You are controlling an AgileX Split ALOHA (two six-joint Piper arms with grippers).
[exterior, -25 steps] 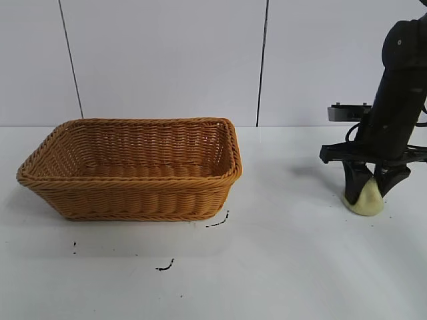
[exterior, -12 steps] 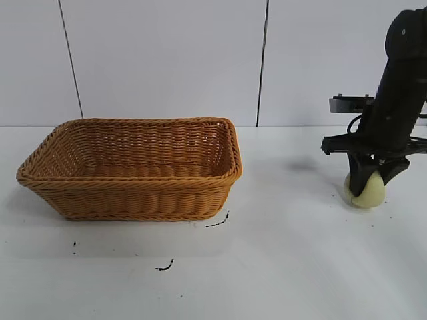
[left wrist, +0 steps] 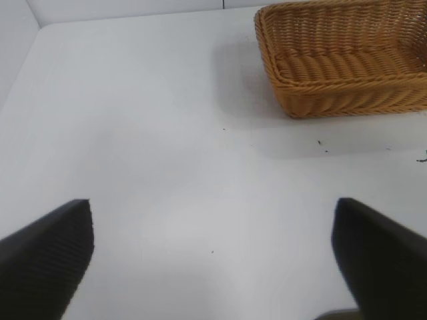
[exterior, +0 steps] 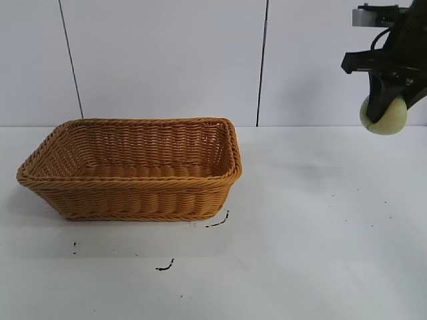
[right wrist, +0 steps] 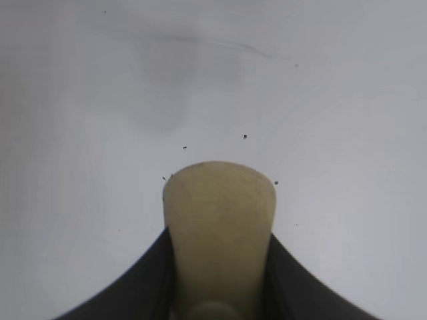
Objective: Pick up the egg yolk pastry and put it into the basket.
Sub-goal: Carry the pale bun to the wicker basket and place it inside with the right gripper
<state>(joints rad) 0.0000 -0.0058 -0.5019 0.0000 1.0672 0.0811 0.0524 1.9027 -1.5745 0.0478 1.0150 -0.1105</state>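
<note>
Egg yolk pastry (exterior: 385, 116) clamped in the right pincer (exterior: 387, 107), held high above the bench (exterior: 300, 220), well apart from the basket (exterior: 133, 170) and off to its right. Left pincer (left wrist: 213, 260) spread wide, near the basket, above bare bench.

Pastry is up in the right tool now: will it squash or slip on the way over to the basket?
The egg yolk pastry probably gives a little: in the right wrist view its sides look pinched straight between the right tool fingers. Its matte surface suggests decent friction, so slipping seems unlikely. It looks light. Being rounded, it may roll once dropped in the basket.
</note>
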